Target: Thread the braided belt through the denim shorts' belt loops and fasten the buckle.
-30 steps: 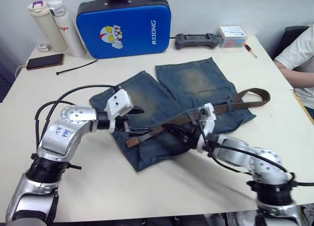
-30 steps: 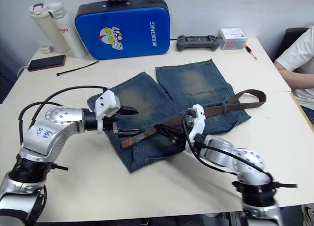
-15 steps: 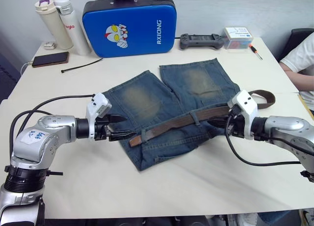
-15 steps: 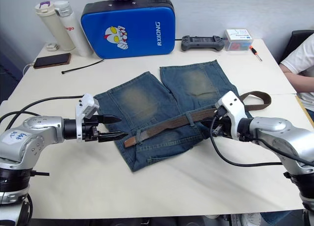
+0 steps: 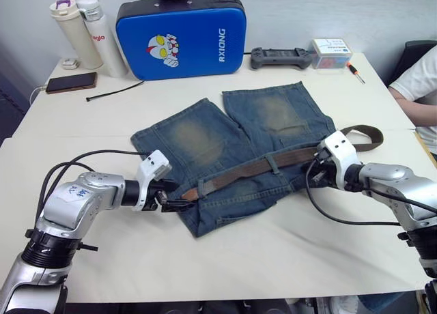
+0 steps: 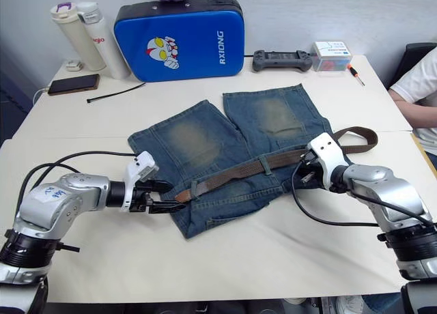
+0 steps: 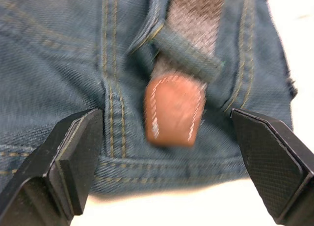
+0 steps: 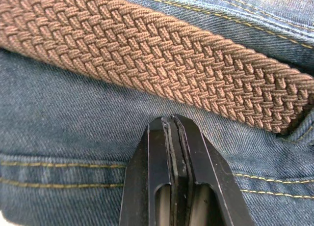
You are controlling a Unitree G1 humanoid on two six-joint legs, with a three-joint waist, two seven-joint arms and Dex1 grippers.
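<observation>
The denim shorts (image 5: pixel 205 136) lie flat mid-table, waistband toward me. The braided belt (image 5: pixel 246 170) runs along the waistband under a belt loop (image 5: pixel 272 165), and its far end curls off the shorts at the right (image 5: pixel 369 131). Its brown leather tip (image 7: pixel 174 110) pokes out of another belt loop (image 7: pixel 189 54). My left gripper (image 5: pixel 177 198) is open at the shorts' left edge, one finger (image 7: pixel 73 152) on each side of that tip. My right gripper (image 5: pixel 315 172) is shut, with its fingertips (image 8: pixel 174 137) on the denim just beside the belt. The buckle is hidden.
A blue padded case (image 5: pixel 181 34) stands at the back with two bottles (image 5: pixel 72 31), a phone (image 5: pixel 66 82) and a black cable tie (image 5: pixel 116 91) to its left. A controller (image 5: pixel 276 56), small box (image 5: pixel 331 51) and screwdriver (image 5: pixel 355 72) lie back right. A person's arm (image 5: pixel 416 89) is at the right edge.
My right gripper moved from the middle of the waistband to its right end and shut. My left gripper pulled back to the left, then came in around the belt's tip.
</observation>
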